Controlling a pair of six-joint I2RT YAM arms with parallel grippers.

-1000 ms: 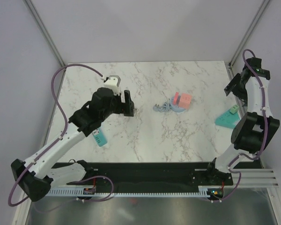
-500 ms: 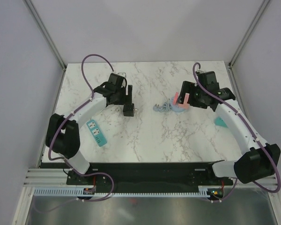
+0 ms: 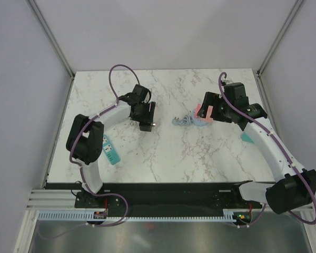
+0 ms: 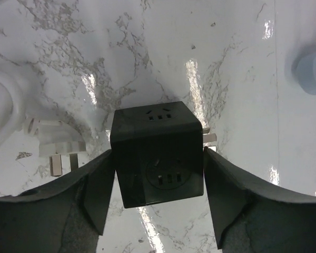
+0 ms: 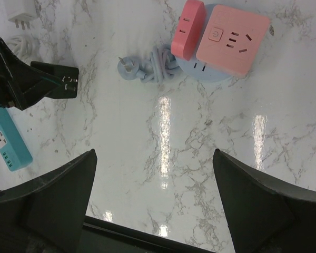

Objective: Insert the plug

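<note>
Table (image 3: 174,153): white marble, grey veins, glossy w/ glare streaks.
Teal strip (image 3: 110,150): flat on table, near-left area, sockets up.
White plug (image 4: 60,145): lying on table, metal prongs visible.
White cable (image 4: 2,105): coiled, just beside white plug.
Teal piece (image 3: 247,138): right side, mostly hidden, type unclear.

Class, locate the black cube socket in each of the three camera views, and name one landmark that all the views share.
Top external: black cube socket, left of centre.
Left wrist: dead centre, seen close up.
Right wrist: upper left, near the edge.
Shared landmark: the pale blue plug, right of the cube in every view.
</note>
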